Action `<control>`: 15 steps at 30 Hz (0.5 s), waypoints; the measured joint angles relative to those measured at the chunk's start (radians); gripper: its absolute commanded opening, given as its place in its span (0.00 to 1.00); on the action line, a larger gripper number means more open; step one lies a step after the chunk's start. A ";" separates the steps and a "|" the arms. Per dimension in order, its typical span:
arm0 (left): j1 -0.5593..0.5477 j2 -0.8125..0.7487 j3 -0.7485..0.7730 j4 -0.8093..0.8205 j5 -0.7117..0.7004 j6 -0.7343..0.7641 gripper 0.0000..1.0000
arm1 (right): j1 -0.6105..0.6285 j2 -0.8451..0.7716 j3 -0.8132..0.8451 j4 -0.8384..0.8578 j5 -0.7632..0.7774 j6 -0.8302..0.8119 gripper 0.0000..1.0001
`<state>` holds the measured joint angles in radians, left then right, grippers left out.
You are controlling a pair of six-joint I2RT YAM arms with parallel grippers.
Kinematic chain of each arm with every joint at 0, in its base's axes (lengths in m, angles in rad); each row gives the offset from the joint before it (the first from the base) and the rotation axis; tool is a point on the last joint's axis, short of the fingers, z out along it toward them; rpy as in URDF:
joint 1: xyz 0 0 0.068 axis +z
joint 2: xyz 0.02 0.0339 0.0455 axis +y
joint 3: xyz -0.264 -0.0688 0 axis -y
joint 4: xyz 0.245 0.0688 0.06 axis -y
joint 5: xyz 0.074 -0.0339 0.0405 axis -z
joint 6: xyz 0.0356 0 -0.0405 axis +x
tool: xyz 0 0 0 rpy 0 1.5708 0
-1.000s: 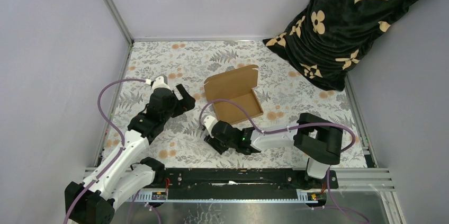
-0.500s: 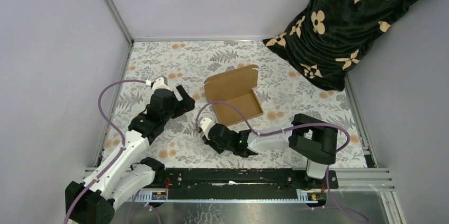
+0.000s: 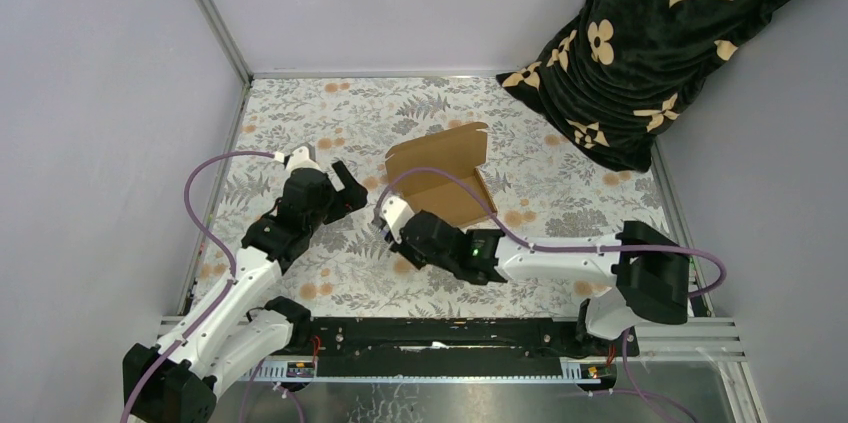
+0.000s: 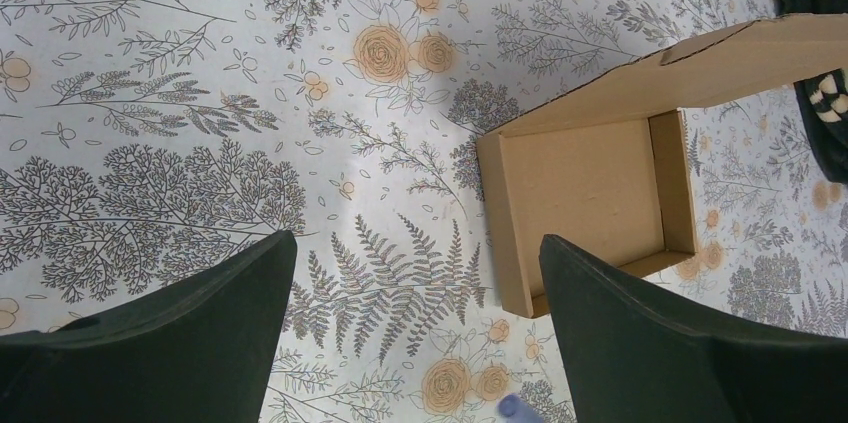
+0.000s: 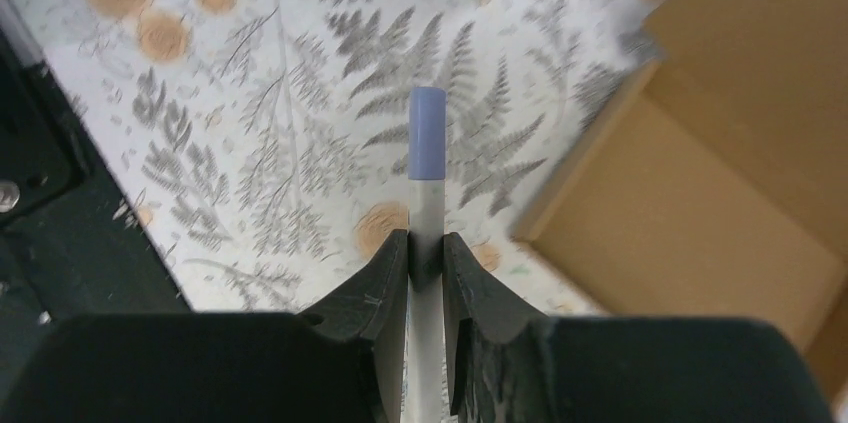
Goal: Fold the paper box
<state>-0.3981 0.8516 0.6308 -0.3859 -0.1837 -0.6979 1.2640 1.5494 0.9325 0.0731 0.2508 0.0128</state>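
The paper box (image 3: 440,178) is an open brown cardboard tray with its lid flap standing up at the back, mid-table; it also shows in the left wrist view (image 4: 590,198) and the right wrist view (image 5: 700,213). My right gripper (image 3: 390,225) sits just left of the box's front corner, shut on a white stick with a blue cap (image 5: 427,143) that pokes forward over the cloth between its fingertips (image 5: 426,240). My left gripper (image 3: 345,186) hovers left of the box, open and empty (image 4: 415,253); the blue cap (image 4: 517,409) shows at that view's bottom edge.
A floral cloth (image 3: 330,123) covers the table. A black cushion with tan flower marks (image 3: 660,33) leans in the back right corner. Grey walls and a metal frame (image 3: 210,13) close in the left and back sides.
My right gripper has closed on the stick and lifted almost straight up off the table as its arm stretched out. The left arm has barely moved.
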 measured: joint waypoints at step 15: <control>0.000 0.032 0.000 0.006 0.000 0.001 0.98 | -0.399 -0.027 0.037 -0.030 -0.171 -0.200 0.06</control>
<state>-0.3981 0.8833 0.6312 -0.3801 -0.1837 -0.6971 0.8650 1.5223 0.9695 0.0429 0.0795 -0.1867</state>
